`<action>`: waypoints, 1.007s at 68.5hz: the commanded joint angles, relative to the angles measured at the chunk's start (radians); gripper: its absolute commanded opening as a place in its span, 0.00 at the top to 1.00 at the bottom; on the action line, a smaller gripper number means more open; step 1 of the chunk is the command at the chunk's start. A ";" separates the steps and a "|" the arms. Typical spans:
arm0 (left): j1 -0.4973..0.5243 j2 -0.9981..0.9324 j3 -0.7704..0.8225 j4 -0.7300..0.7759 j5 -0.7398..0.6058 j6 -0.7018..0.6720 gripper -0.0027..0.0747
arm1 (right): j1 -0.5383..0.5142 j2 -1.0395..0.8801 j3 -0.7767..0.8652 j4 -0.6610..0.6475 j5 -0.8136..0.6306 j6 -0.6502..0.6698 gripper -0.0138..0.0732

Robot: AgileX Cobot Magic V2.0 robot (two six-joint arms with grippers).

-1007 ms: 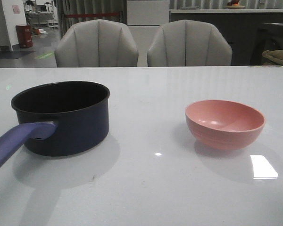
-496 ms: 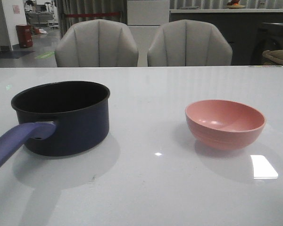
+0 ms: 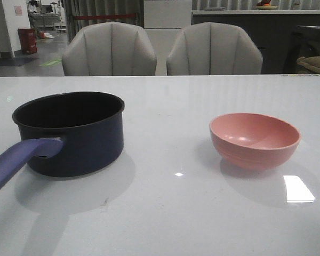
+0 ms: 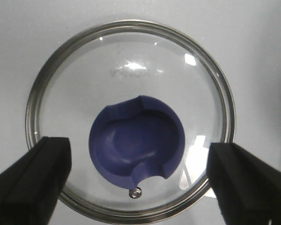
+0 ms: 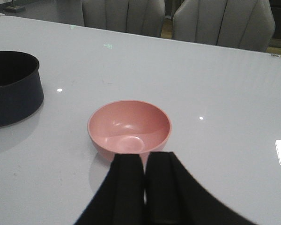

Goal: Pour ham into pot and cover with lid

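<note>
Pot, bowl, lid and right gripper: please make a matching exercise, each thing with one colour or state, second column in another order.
Things:
1. pot
2. bowl
3. lid
4. right gripper

Descriptions:
A. pink, nothing visible inside
B. fingers closed together
C. dark navy, with a purple-blue handle
D. clear glass with a blue knob

Pairs: 1-C, 2-A, 3-D, 4-B

Dark navy pot with purple-blue handle — pink bowl, plain. Clear glass lid, silver metal rim, blue knob — black fingers, glossy white table.
</note>
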 commanded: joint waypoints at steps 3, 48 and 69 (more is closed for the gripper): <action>0.003 -0.002 -0.049 -0.008 -0.002 -0.002 0.16 | 0.002 0.007 -0.028 0.008 -0.080 -0.007 0.65; 0.003 0.137 -0.103 -0.014 0.027 -0.002 0.36 | 0.002 0.007 -0.028 0.008 -0.080 -0.007 0.65; 0.003 0.137 -0.154 -0.014 0.061 -0.002 0.58 | 0.002 0.007 -0.028 0.008 -0.080 -0.007 0.65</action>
